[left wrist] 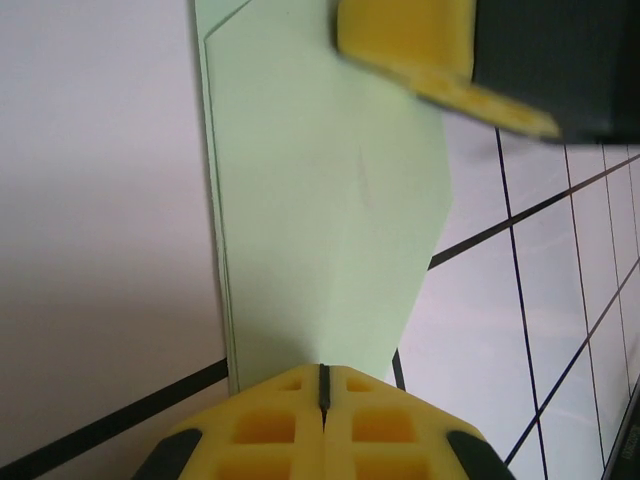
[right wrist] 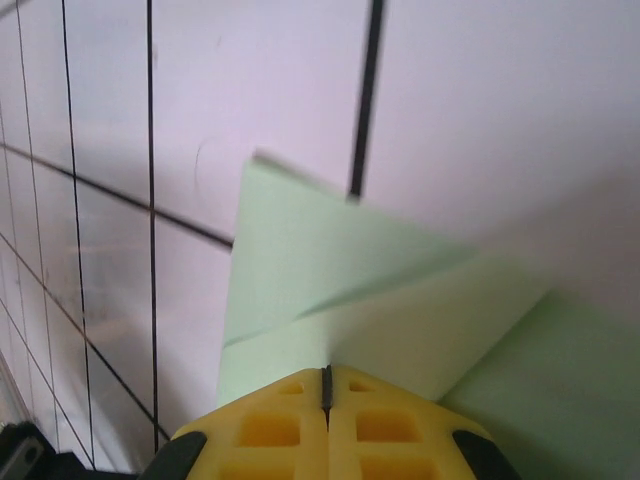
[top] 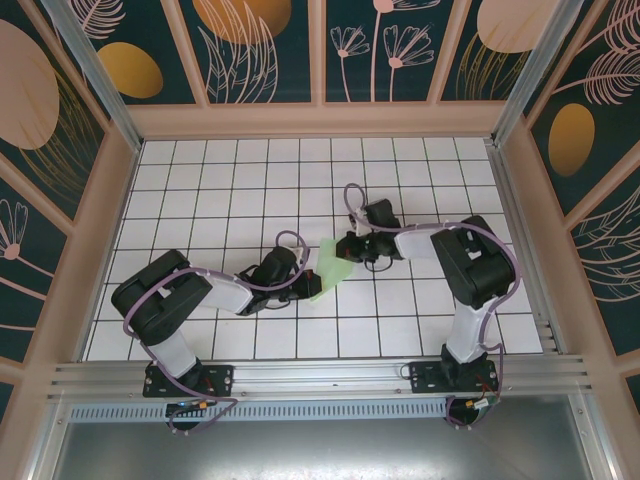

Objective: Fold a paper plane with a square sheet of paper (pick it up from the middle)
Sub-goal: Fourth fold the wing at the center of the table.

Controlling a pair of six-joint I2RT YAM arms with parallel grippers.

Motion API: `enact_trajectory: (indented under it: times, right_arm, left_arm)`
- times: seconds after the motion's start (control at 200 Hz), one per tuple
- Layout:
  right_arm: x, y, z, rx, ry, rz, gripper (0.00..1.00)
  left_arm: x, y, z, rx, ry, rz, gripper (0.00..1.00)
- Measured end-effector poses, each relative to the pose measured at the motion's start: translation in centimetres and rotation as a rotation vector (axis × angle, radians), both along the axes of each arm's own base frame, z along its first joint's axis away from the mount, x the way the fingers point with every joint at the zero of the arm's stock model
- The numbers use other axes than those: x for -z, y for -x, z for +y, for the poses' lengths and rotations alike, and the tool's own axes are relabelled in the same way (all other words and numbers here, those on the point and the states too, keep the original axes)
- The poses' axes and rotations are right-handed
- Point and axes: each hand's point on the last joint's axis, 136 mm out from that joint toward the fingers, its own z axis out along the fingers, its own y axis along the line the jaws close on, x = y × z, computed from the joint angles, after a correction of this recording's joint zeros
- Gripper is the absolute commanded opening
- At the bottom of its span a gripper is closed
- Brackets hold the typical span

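Top external view: the pale mint-green sheet of paper (top: 331, 267), partly folded, sits between the two grippers over the white grid-tiled tabletop (top: 220, 190). The left gripper (top: 311, 286) meets its near-left end and the right gripper (top: 346, 250) its far-right end.

In the left wrist view, the left gripper's yellow fingers (left wrist: 270, 425) are pressed together, pinching the sheet's edge. The paper runs straight ahead from the fingertips in stacked layers to an angled corner on its right. One yellow finger (left wrist: 405, 40) of the right gripper reaches the far end.

In the right wrist view, the right gripper's fingers (right wrist: 385, 425) are likewise closed on the paper. Overlapping folded flaps fan out ahead of the tips and to their right.
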Motion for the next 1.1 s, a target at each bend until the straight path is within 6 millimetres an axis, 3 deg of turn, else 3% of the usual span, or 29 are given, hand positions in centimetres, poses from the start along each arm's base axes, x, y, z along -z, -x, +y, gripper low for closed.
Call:
enact_trajectory:
  times: [0.115,0.235,0.33,0.545,0.736,0.976,1.101]
  right_arm:
    - [-0.1,-2.0,-1.3,0.040,0.002,-0.013,0.00]
    - [-0.3,-4.8,-3.9,0.127,0.050,-0.058,0.00]
    - [-0.9,-5.7,-5.3,0.175,0.079,-0.082,0.00]
    - [-4.1,-3.5,-3.7,0.129,0.053,-0.151,0.00]
    - [-2.4,-1.5,-2.6,0.084,0.068,-0.115,0.00]
    - [-0.3,-1.1,-2.8,0.081,0.094,-0.069,0.00]
    - [-0.2,-1.0,-2.5,0.075,0.092,-0.069,0.00]
  left_arm:
    - [0.0,0.1,0.0,0.001,0.003,-0.003,0.00]
    - [0.0,0.1,0.1,0.002,0.005,-0.002,0.00]
    - [0.0,0.1,0.0,0.002,0.005,-0.003,0.00]
    - [-0.2,0.4,0.3,0.002,-0.010,0.010,0.00]
    - [-0.8,0.7,1.4,-0.006,-0.056,0.010,0.01]
    - [-3.8,-0.6,0.1,-0.016,0.019,-0.069,0.10]
    - [-4.8,-1.2,-0.4,-0.020,0.048,-0.095,0.13]
